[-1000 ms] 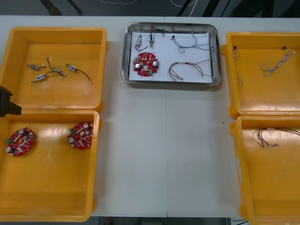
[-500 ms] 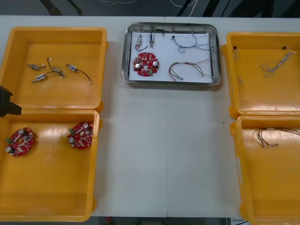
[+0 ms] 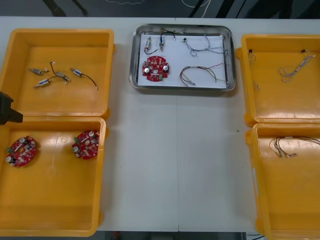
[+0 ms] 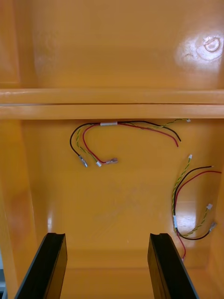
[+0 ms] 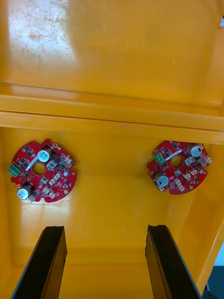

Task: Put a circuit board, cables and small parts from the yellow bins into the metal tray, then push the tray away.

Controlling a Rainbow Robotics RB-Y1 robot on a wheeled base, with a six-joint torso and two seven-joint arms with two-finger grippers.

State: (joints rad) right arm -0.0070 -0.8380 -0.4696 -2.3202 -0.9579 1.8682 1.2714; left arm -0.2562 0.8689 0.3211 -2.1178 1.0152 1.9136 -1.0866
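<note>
The metal tray point(image 3: 132, 55), white inside, stands at the table's far middle. It holds a red circuit board point(image 3: 155, 68), a twisted blue and white cable point(image 3: 202, 47), a red and black cable point(image 3: 200, 72) and small metal parts point(image 3: 148, 46). My left gripper point(image 5: 105, 229) hangs open over the near left bin, short of two circuit boards point(image 5: 41, 171) point(image 5: 179, 167). My right gripper point(image 4: 108, 235) hangs open over the near right bin, where two red, yellow and black cables point(image 4: 108, 124) point(image 4: 175, 205) lie. Nothing sits between either pair of fingers.
The far left yellow bin point(image 3: 60, 34) holds several small metal parts point(image 3: 50, 77). The far right bin point(image 3: 280, 39) holds twisted blue and white cables point(image 3: 295, 70). A black part of my left arm point(image 3: 7, 109) shows at the left edge. Bare table lies between the bins.
</note>
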